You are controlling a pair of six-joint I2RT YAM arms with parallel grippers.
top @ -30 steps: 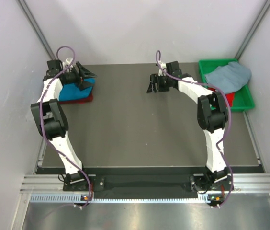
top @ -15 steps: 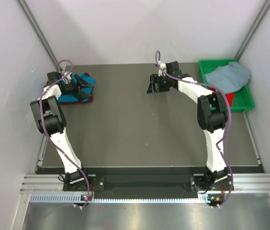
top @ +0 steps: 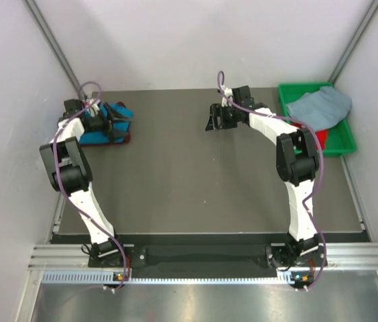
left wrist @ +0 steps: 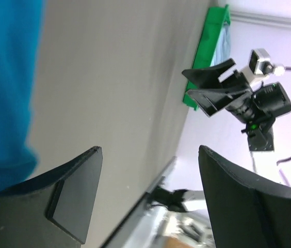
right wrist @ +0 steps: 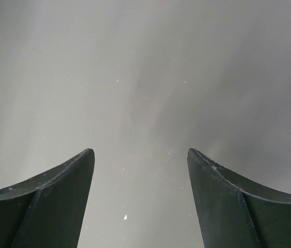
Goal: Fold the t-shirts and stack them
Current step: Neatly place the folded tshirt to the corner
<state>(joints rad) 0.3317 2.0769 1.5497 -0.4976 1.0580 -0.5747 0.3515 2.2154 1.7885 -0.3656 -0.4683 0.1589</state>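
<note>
A folded turquoise-blue t-shirt [top: 94,137] lies on a dark maroon one [top: 120,141] at the table's far left. My left gripper [top: 113,121] is low over this stack, open and empty. In the left wrist view [left wrist: 150,155] the turquoise cloth [left wrist: 6,88] fills the left edge beside one finger. My right gripper [top: 212,119] hovers open and empty over bare table at the back centre; the right wrist view [right wrist: 140,155] shows only table between its fingers. A pale grey-blue t-shirt [top: 320,107] lies crumpled over a red one [top: 320,139] at the far right.
The green plastic bin [top: 340,142] holding the grey-blue and red shirts stands at the back right corner. White walls close in the table on the left, back and right. The dark table top [top: 196,181] lies between the arms.
My left arm has shifted slightly toward the front and its gripper has dropped lower over the turquoise stack. The right arm has not moved.
</note>
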